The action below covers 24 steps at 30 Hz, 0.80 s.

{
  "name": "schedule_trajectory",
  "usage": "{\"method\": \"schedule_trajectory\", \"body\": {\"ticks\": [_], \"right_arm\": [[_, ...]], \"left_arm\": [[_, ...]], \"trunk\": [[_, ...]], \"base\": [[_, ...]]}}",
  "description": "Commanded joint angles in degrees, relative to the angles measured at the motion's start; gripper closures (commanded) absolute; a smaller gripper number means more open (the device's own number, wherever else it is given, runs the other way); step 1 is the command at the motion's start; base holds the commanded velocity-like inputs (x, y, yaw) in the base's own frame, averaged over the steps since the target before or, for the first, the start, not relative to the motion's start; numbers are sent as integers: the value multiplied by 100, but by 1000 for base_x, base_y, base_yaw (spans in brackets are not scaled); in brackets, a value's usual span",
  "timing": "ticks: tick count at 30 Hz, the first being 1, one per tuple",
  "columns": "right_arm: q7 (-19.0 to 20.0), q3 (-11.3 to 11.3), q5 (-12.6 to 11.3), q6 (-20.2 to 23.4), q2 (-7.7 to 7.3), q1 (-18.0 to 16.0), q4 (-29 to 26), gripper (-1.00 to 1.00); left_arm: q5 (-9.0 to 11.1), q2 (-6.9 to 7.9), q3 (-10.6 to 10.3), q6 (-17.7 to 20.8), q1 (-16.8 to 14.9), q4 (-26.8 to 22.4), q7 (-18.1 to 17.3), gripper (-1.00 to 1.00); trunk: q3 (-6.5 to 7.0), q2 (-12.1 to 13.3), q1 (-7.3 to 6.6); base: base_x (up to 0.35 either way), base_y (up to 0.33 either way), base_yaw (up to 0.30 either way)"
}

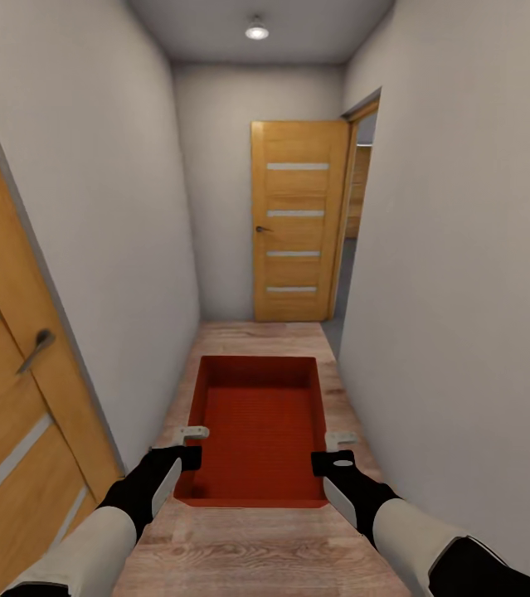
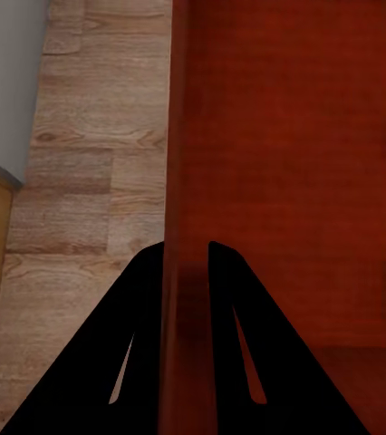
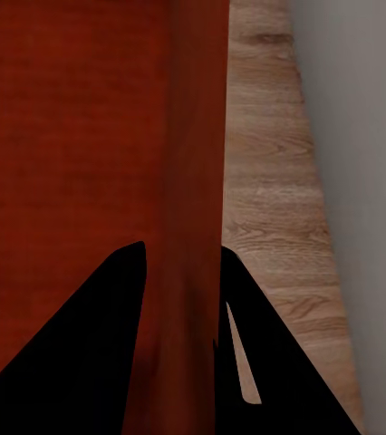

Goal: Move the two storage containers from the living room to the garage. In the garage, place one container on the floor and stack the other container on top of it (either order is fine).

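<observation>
The orange-red storage container [image 1: 258, 419] hangs between both arms, long axis pointing straight ahead down the hallway; left gripper [image 1: 188, 446] clamps its left wall, right gripper [image 1: 337, 450] its right wall, equally near.

Head camera down hallway; wrist cameras close on container [image 1: 258, 419] walls.

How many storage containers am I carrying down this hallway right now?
1. A single orange-red storage container is held out front over the wood floor, the left hand clamped on its left wall and the right hand on its right wall.
</observation>
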Motion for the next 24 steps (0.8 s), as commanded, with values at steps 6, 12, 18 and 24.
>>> {"method": "schedule_trajectory", "body": {"ticks": [6, 12, 18, 24], "right_arm": [[-483, -144, 143, -35, 20, -7, -22, 100], [-483, -142, 144, -36, 19, -7, -22, 100], [-489, -143, 144, -40, 20, -7, -22, 100], [-492, -141, 139, -28, 20, -7, -22, 100]], "left_arm": [[-61, -33, 94, 44, -1, -2, 70, 100], [-64, -33, 88, 44, -1, -2, 70, 100], [-78, -33, 88, 41, -1, -2, 70, 100], [-82, -33, 87, 35, -1, -2, 70, 100]], "trunk": [[-12, -13, 7], [-12, -13, 7], [-12, -13, 7], [-12, -13, 7]], "base": [[323, 99, 0], [323, 97, 0], [323, 47, 0], [323, 2, -107]]}}
